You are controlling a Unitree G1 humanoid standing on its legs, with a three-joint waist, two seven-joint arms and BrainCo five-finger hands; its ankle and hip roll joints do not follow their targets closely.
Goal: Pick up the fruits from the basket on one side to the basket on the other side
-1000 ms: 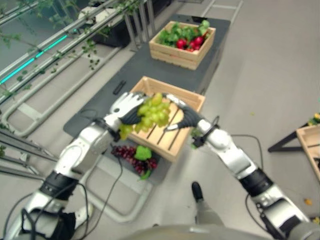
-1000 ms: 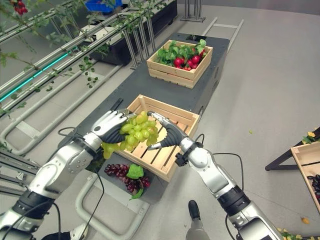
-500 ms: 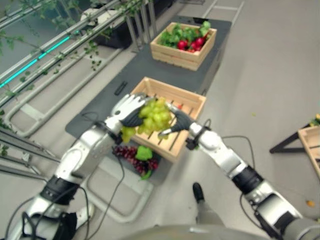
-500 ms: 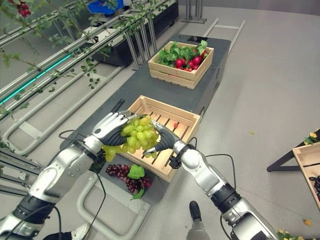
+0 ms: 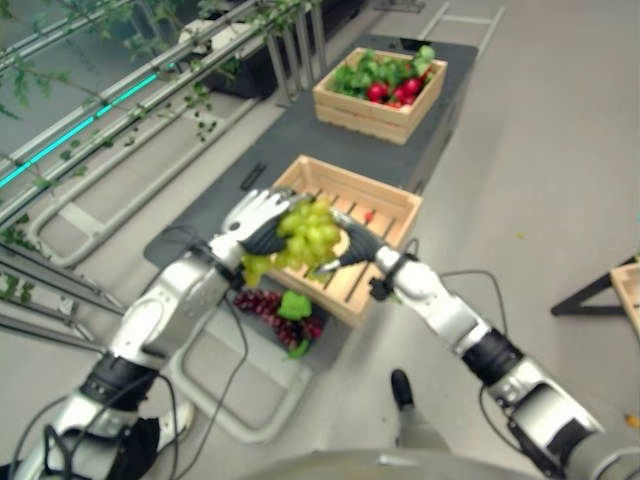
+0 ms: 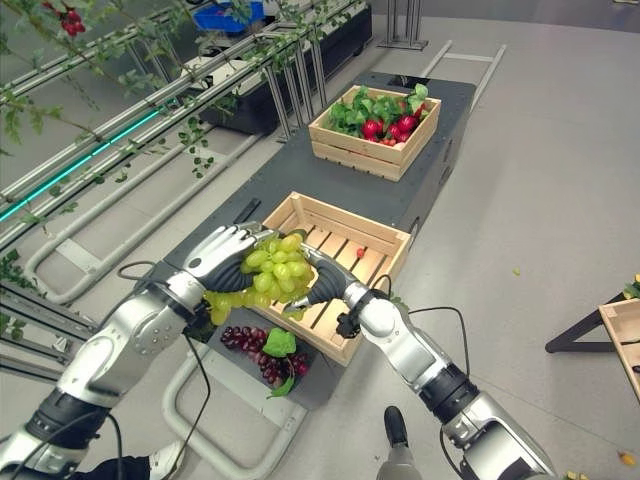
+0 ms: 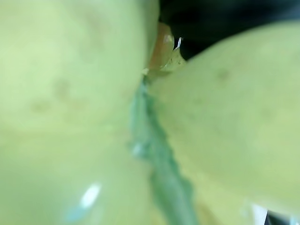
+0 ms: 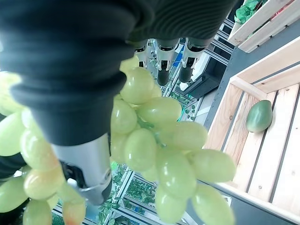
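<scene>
A bunch of green grapes [image 6: 272, 272] hangs above the near left corner of a slatted wooden crate [image 6: 385, 232]. My left hand [image 6: 222, 258] curls over the bunch from its left side. My right hand [image 6: 322, 282] is open around it from the right, with the grapes [image 8: 159, 140] between the fingers [image 8: 162, 69] and the thumb [image 8: 89, 173]. The left wrist view is pressed up against green grapes [image 7: 70, 93]. Inside the crate lie a green fruit [image 8: 258, 116] and a small red fruit [image 6: 360, 253].
A second crate [image 6: 352, 150] of leafy greens and red fruits stands farther back on the dark platform [image 6: 300, 170]. Purple grapes [image 6: 252, 348] with a green leaf lie on the platform's near end. Metal rails with vines run along the left. Another crate [image 6: 625, 335] sits at the right edge.
The camera has shifted a little. My right hand has moved in against the bunch, and both hands with the grapes have drifted slightly toward the crate's near left corner.
</scene>
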